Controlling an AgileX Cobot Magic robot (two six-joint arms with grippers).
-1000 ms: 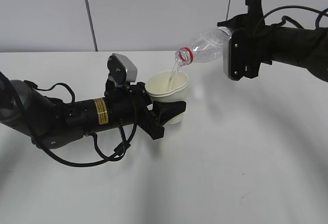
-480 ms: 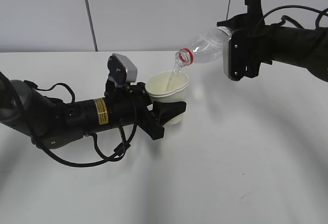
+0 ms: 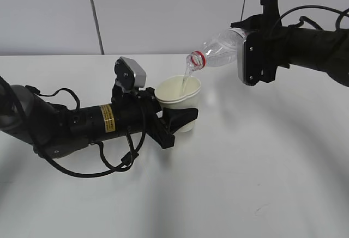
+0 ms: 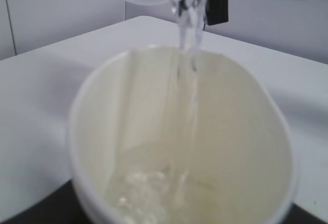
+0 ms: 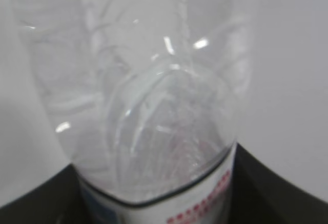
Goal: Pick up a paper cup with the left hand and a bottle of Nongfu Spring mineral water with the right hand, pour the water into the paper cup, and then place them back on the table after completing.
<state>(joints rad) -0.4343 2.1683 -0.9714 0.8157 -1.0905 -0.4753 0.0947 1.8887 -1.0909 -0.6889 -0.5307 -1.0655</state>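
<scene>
While the water [image 4: 187,80] runs in a thin stream from the bottle [image 3: 218,50] into the paper cup [image 3: 179,93], the task stands at mid-pour: both pick-ups are judged done, set-down not yet done.

Left claw [image 3: 177,119]: closed around the lower part of the cup, holding it roughly upright above the desk [image 3: 262,167]; whether the cup base clears the desk cannot be told from the exterior view. Left wrist view: a shallow pool of water at the cup bottom, most of the cup wall bare, so the fill is low.

Right claw [image 3: 252,53]: clamped on the bottle body, bottle tipped neck-down toward the left, red-ringed mouth just above the far rim of the cup, not touching it. Right wrist view: bottle walls mostly clear, label band near the claw; remaining water level cannot be read.

Remaining, by judgement: finish pour, right the bottle, set cup and bottle on the desk, release both.
</scene>
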